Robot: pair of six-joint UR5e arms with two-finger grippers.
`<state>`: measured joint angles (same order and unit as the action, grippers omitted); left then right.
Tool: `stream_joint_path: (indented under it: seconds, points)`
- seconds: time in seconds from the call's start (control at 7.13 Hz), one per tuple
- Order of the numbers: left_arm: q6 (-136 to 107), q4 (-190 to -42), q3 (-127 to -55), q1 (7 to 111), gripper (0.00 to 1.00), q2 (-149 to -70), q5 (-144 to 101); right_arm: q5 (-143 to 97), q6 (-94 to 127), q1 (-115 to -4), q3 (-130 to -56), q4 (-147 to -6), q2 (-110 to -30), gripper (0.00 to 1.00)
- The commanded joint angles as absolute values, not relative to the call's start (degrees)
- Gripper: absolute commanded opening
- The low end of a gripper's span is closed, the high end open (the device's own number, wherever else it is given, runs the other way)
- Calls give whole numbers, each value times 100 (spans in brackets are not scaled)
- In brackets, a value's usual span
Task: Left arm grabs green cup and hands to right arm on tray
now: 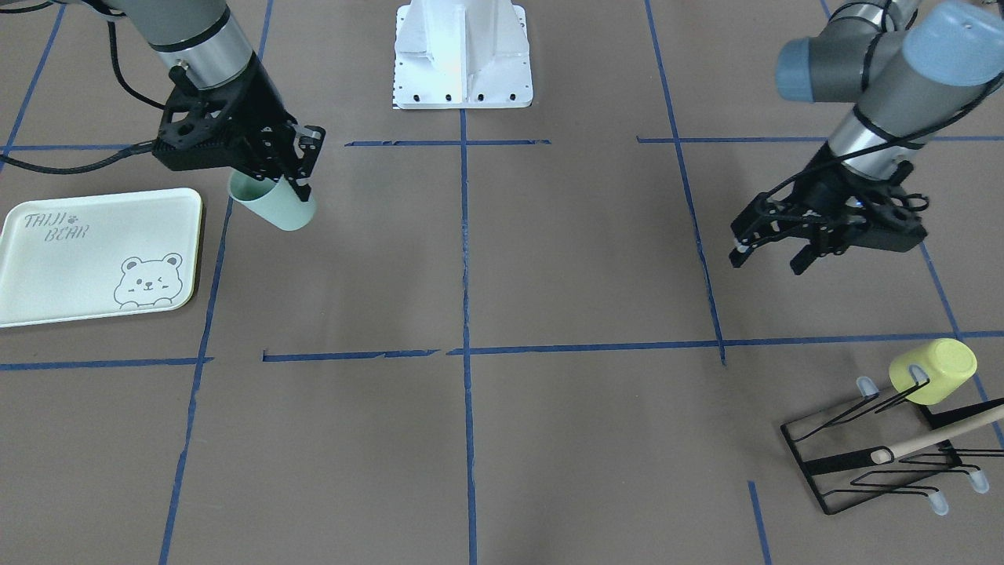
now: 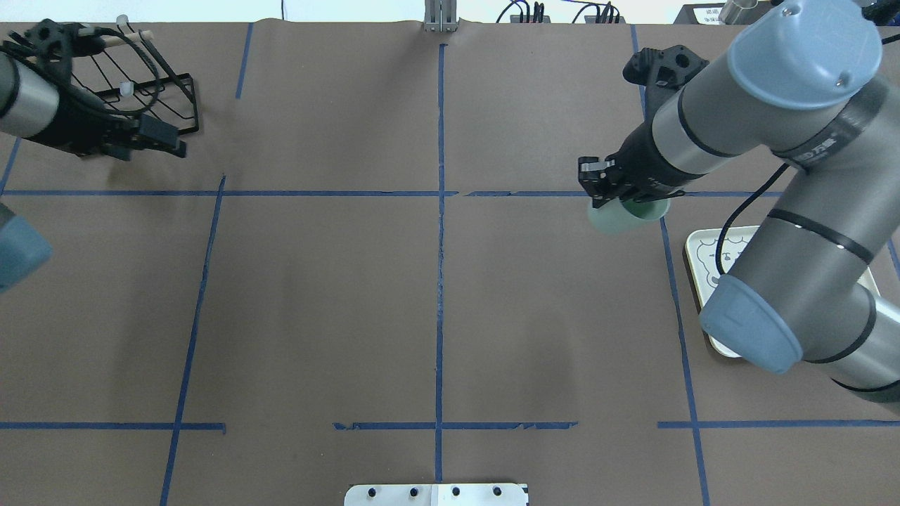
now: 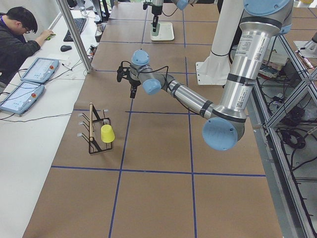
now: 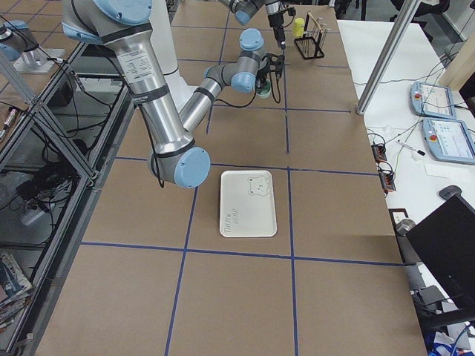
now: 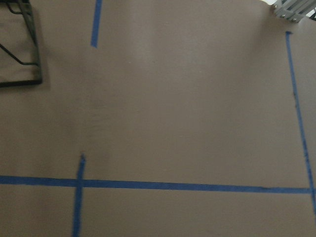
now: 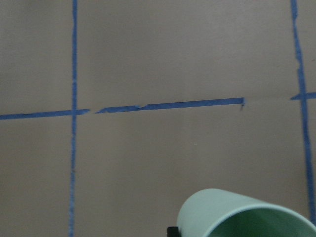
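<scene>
The green cup is pale mint and hangs tilted from my right gripper, which is shut on its rim. It is off the tray, just past the tray's corner, over the brown table. The overhead view shows the cup below the right gripper, with the tray mostly hidden under the right arm. The right wrist view shows the cup's open mouth. My left gripper is open and empty, far from the cup and near the wire rack.
A black wire rack at the table's left end holds a yellow-green cup and a wooden stick. The white robot base stands at the table's edge. Blue tape lines cross the brown table. An operator sits at a side desk.
</scene>
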<state>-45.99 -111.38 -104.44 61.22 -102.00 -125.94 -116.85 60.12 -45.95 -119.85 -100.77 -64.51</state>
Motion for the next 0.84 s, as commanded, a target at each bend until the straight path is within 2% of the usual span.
stream_joint_path:
  seconds: [0.0, 0.28, 0.42, 0.7]
  points:
    - [-1404, -9745, -10416, 7211, 100, -9758, -13156, -11698, 4234, -5130, -12225, -10591, -7159, 0]
    - [623, -8217, -10284, 8186, 100, -9581, -13122, -12012, 3274, -5692, -12226, -10591, -7688, 0]
    - [1277, -7948, -10214, 8722, 100, -9249, -13148, -12128, 2808, -5965, -12226, -10582, -7969, 0]
    - [1301, -8076, -10177, 9078, 100, -8495, -13803, -12296, 2471, -6222, -12226, -10417, -8383, 0]
